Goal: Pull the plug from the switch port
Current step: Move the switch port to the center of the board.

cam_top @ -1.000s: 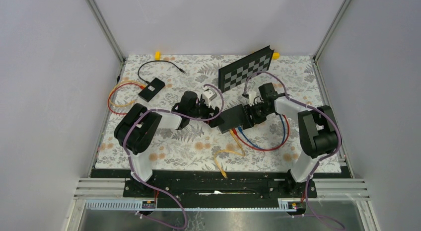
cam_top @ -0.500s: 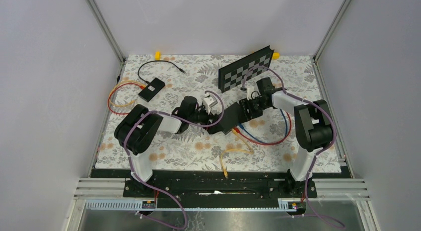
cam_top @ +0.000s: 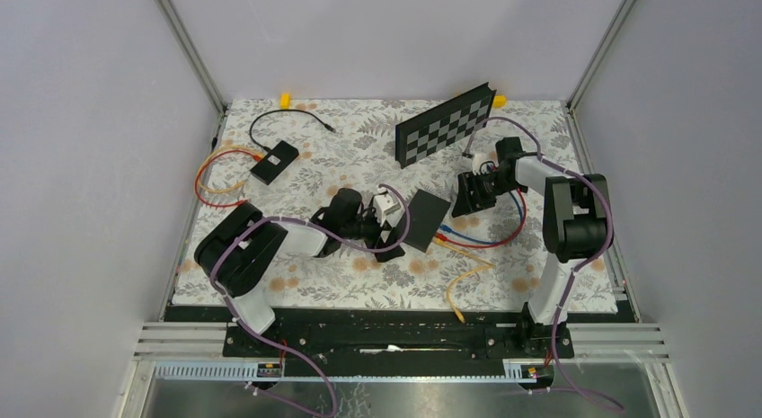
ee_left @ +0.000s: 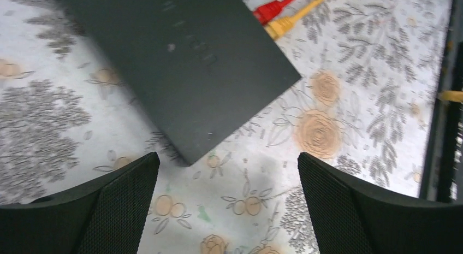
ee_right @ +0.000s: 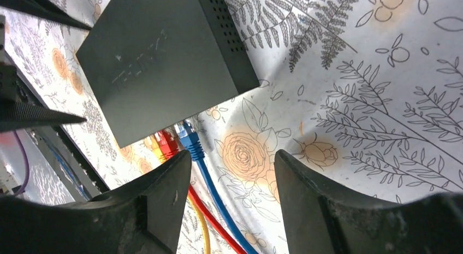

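Blue plug (ee_right: pixel 188 138), red plug (ee_right: pixel 166 142), yellow plug (ee_left: pixel 281 27) side by side, all seated in port face of black switch (cam_top: pixel 426 218); which one is meant, cannot tell. Plug axes run straight out of switch's right edge, cables (ee_right: pixel 214 191) trailing toward right arm. Right gripper (ee_right: pixel 232 194) nearer: off switch's far right corner, jaws parted, empty, blue plug ahead-left of gap. Left gripper (ee_left: pixel 226 205) spread wide, empty, at switch's opposite edge. Floral mat (cam_top: pixel 305 157) flat; cables loop right of switch; checkerboard (cam_top: pixel 447 126) beyond switch.
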Robot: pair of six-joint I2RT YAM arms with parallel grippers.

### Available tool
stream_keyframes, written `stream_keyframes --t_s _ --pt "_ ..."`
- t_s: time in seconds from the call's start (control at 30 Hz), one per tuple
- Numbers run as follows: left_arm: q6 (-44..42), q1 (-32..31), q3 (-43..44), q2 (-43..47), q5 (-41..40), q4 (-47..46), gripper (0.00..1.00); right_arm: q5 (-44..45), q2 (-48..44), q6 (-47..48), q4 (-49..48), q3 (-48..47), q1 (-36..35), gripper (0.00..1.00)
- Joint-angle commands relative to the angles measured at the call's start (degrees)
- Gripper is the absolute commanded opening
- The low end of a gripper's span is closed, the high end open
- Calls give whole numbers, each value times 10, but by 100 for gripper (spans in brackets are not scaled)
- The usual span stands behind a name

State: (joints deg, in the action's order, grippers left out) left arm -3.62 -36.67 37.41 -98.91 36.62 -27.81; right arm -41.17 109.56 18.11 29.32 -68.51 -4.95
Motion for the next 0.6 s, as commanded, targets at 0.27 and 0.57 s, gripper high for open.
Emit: stream_keyframes --t_s 0.27,0.57 --pt "-62 -43 32 14 -150 -9 99 -97 38 53 57 -7 3 64" --pt "-56 -87 20 -7 -184 -29 99 -143 99 34 80 -28 3 56"
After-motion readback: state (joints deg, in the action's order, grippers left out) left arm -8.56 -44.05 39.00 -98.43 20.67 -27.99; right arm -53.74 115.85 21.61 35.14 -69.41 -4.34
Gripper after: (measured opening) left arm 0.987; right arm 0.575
